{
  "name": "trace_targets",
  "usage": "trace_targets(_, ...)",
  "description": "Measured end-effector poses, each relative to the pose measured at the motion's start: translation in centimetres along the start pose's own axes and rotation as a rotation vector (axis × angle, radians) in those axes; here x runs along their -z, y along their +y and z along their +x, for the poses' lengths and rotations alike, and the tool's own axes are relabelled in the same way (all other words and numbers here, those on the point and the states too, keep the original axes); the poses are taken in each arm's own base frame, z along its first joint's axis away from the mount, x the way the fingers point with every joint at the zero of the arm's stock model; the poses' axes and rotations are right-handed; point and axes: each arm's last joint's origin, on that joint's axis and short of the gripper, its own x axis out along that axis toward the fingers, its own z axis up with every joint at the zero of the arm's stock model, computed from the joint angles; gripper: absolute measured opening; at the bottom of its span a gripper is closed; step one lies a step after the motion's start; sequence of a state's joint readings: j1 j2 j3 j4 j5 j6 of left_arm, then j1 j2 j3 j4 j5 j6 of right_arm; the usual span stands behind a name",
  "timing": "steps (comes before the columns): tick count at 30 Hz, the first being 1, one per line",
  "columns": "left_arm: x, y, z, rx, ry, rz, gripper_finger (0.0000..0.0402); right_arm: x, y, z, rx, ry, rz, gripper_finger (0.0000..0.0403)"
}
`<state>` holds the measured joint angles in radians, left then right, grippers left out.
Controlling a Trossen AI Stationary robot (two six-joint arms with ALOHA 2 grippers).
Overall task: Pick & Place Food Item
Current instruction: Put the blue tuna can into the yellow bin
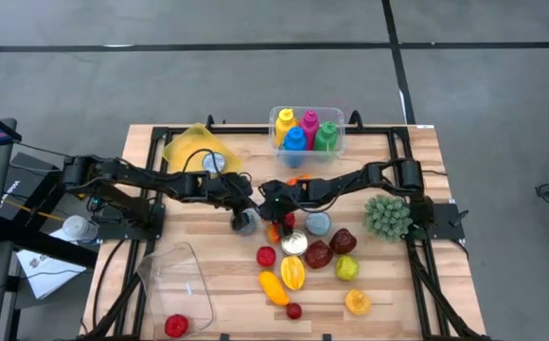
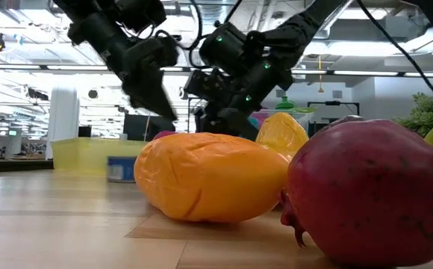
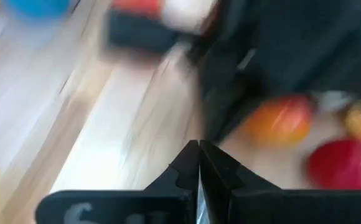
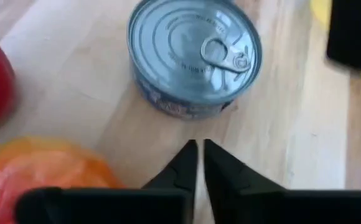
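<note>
Right gripper [image 4: 197,149] hung closed and empty near the tabletop's middle, just short of the can [image 4: 195,57], so the pick step seemingly missed; next it should reopen and straddle the can.

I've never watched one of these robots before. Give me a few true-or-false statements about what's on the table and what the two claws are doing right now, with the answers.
1. The right gripper holds the round silver tin can with a pull-tab lid. False: its fingers are shut on nothing, and the can stands just ahead of them.
2. The clear plastic tub at the table's far edge holds coloured bottles. True.
3. The left gripper is wide open. False: its fingers are pressed together.
4. The spiky green plant-like ball lies on the table's right side. True.
5. The clear plastic container near the front left corner is packed with fruit. False: only one red piece shows at its near end.
</note>
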<state>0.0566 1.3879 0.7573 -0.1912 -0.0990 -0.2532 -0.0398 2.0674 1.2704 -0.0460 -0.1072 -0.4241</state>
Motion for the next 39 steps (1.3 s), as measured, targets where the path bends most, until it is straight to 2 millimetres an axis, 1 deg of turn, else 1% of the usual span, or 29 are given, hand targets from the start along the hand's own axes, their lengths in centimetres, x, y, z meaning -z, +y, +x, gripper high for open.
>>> trace_targets(2, 0.7, 0.3, -1.1, -0.068, 0.060, -0.034, 0.0000, -0.3, -0.1, -0.1, 0.000, -0.002, 0.007, 0.0014)
trace_targets(4, 1.4, 0.8, -2.5, -0.143, 0.109, -0.108, 0.0000, -0.7, -0.3, -0.2, 0.004, -0.009, 0.012, 0.0018)
trace_targets(6, 1.6, 1.0, -3.7, -0.165, 0.119, -0.219, 0.0000, -1.1, -0.4, -0.4, 0.010, -0.022, 0.020, 0.0011)
trace_targets(7, 2.1, 1.1, -4.2, -0.184, 0.159, -0.266, 0.0000, -1.2, -0.5, -0.7, 0.007, -0.015, 0.028, 0.0006)
trace_targets(9, 2.6, 0.7, -4.7, -0.171, 0.196, -0.337, 0.0001, -1.7, -0.7, -1.2, 0.015, -0.029, 0.030, 0.0004)
trace_targets(10, 2.9, 0.4, -4.8, -0.160, 0.213, -0.353, 0.0004, -1.9, -0.7, -1.8, 0.014, -0.027, 0.032, 0.0007)
trace_targets(11, 2.9, 0.0, -4.8, -0.135, 0.218, -0.351, 0.0008, -1.9, -0.6, -2.4, 0.007, -0.012, 0.039, 0.0012)
trace_targets(12, 3.0, -0.4, -4.8, -0.109, 0.223, -0.340, 0.0014, -2.3, -0.8, -2.8, 0.017, -0.034, 0.040, 0.0017)
trace_targets(14, 3.2, -1.0, -4.7, -0.085, 0.239, -0.320, 0.0034, -2.8, -0.9, -4.0, 0.018, -0.045, 0.056, 0.0029)
trace_targets(16, 3.3, -1.3, -4.1, -0.088, 0.247, -0.340, 0.0064, -3.6, -1.1, -4.9, 0.030, -0.088, 0.064, 0.0045)
trace_targets(20, 3.8, -1.4, -3.1, -0.124, 0.305, -0.436, 0.0139, -3.9, -1.1, -6.2, 0.037, -0.087, 0.078, 0.0090)
trace_targets(23, 4.4, -1.4, -1.9, -0.172, 0.362, -0.496, 0.0186, -3.8, -1.1, -6.0, 0.034, -0.078, 0.104, 0.0122)
trace_targets(24, 4.6, -1.4, -1.5, -0.180, 0.378, -0.509, 0.0196, -3.6, -1.0, -5.8, 0.026, -0.068, 0.117, 0.0131)
trace_targets(26, 4.9, -1.5, -0.8, -0.186, 0.412, -0.546, 0.0206, -3.3, -1.0, -4.8, 0.024, -0.069, 0.122, 0.0148)
trace_targets(28, 5.2, -1.6, -0.2, -0.189, 0.440, -0.566, 0.0205, -2.6, -0.7, -4.3, 0.008, -0.021, 0.135, 0.0161)
trace_targets(30, 5.2, -1.8, 0.2, -0.185, 0.445, -0.572, 0.0194, -2.6, -0.9, -3.3, 0.018, -0.048, 0.133, 0.0169)
trace_targets(31, 5.2, -1.8, 0.2, -0.181, 0.438, -0.572, 0.0185, -2.4, -0.8, -2.9, 0.013, -0.035, 0.136, 0.0170)
trace_targets(32, 5.1, -1.8, 0.4, -0.177, 0.434, -0.573, 0.0174, -1.9, -0.6, -2.5, 0.002, -0.007, 0.145, 0.0170)
trace_targets(36, 4.7, -2.0, 0.4, -0.146, 0.391, -0.582, 0.0120, -0.8, 0.0, 0.0, -0.015, 0.015, 0.170, 0.0162)
trace_targets(39, 4.6, -2.1, 0.7, -0.136, 0.372, -0.585, 0.0078, -0.3, 0.4, 0.9, -0.046, 0.024, 0.188, 0.0153)
